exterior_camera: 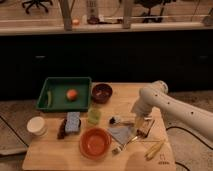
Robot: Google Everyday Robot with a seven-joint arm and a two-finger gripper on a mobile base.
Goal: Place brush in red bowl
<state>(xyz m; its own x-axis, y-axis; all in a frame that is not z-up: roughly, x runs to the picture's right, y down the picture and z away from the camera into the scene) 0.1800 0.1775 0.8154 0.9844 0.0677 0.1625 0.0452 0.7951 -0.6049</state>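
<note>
Jaws: apart or together, cannot tell. Gripper (143, 127) low over tabletop (50, 151), centre right of frame, just right of brush (116, 120). Brush flat on tabletop, pale handle toward gripper. Red bowl (95, 142) lower centre, near. Best approach, likely: pinch handle, lift clear of grey cloth (121, 134) and fork (120, 147), release over bowl's middle.

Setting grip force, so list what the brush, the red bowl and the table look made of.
Brush: dark bristly head, pale handle, probably plastic, though unclear. Red bowl: smooth, evenly orange-red, slight sheen; likely plastic, possibly glazed ceramic. Table: pale tan, matte, looks like wood. The gripper hangs just right of the brush, over the table.
</note>
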